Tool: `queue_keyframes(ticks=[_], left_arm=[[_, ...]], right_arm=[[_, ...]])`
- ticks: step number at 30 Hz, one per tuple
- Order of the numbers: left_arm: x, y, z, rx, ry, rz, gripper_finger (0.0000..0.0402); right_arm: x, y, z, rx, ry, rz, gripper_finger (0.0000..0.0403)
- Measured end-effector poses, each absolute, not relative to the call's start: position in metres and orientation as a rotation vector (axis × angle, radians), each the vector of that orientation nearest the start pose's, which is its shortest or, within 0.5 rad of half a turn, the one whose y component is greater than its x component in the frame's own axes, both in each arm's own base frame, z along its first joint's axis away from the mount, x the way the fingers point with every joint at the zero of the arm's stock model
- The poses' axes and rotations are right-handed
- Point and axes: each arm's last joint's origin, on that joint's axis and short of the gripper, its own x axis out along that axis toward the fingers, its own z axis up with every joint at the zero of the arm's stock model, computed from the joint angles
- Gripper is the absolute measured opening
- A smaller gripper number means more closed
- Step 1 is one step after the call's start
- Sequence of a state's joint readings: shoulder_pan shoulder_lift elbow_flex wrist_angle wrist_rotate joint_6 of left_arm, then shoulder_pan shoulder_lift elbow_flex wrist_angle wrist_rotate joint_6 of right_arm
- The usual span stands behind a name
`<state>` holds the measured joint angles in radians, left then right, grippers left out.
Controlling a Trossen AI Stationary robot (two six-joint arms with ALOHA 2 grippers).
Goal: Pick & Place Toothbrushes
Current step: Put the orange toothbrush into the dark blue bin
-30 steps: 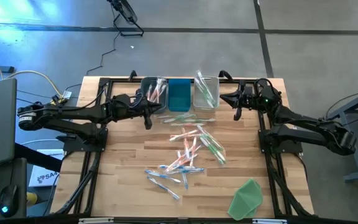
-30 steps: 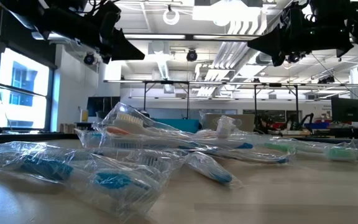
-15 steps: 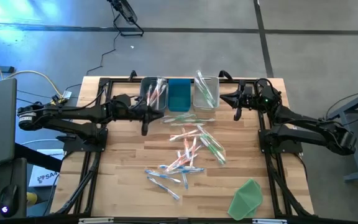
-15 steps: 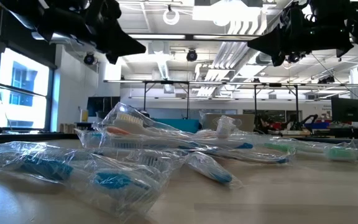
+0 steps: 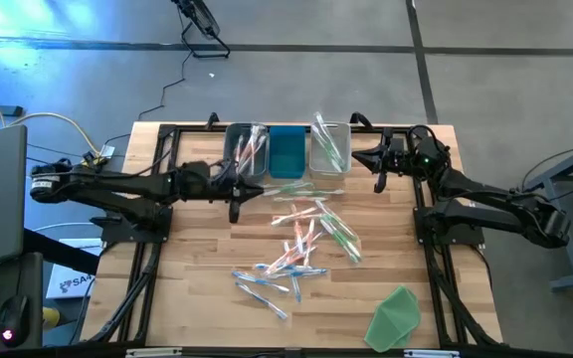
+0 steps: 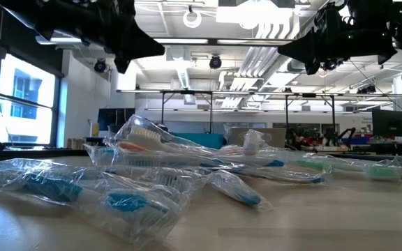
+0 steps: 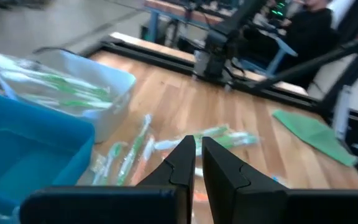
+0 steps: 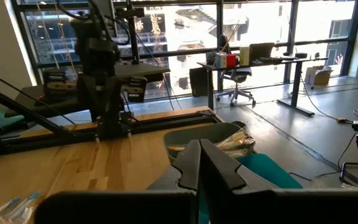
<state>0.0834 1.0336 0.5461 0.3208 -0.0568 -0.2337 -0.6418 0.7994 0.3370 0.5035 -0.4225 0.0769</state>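
Note:
Loose toothbrushes in clear wrappers, pink, blue and green, lie scattered on the middle of the wooden table. My left gripper hovers above the table just near of the bins, pointing toward the table's right, and is shut on nothing. In the left wrist view its fingers aim over the scattered toothbrushes. My right gripper waits shut and level beside the right-hand bin, also shown in its wrist view.
Three bins stand at the far edge: a clear one with pink toothbrushes, a blue one and a clear one with green toothbrushes. A flat green cloth lies at the near right corner. Black frame rails run along both sides.
My left gripper has swung a little toward the table's near edge, away from the bins, and has rolled somewhat about its own axis. It stays shut and holds nothing.

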Motion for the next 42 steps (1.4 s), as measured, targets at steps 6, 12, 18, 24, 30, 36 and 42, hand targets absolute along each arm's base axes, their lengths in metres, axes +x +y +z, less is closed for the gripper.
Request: queue_keyframes(ticks=[6,12,18,24,30,36,42], left_arm=[[0.23,-0.018,0.256,-0.229,0.139,0.268,0.0025],[0.244,-0.049,0.262,-0.245,0.137,0.308,0.0025],[0.262,-0.065,0.266,-0.249,0.178,0.283,0.0025],[0.28,-0.07,0.273,-0.24,0.238,0.297,0.0025],[0.289,-0.072,0.277,-0.241,0.273,0.301,0.0025],[0.288,-0.072,0.275,-0.247,0.294,0.301,0.0025],[0.287,-0.072,0.271,-0.275,0.326,0.317,0.0025]], right_arm=[[0.148,-0.096,0.239,0.062,-0.029,-0.218,0.0002],[0.148,-0.096,0.239,0.066,-0.021,-0.219,0.0002],[0.148,-0.096,0.238,0.067,-0.019,-0.219,0.0002],[0.148,-0.096,0.238,0.071,-0.013,-0.219,0.0002],[0.148,-0.096,0.237,0.075,-0.006,-0.22,0.0003],[0.148,-0.096,0.236,0.079,0.0,-0.222,0.0003],[0.148,-0.096,0.236,0.08,0.002,-0.223,0.0003]])
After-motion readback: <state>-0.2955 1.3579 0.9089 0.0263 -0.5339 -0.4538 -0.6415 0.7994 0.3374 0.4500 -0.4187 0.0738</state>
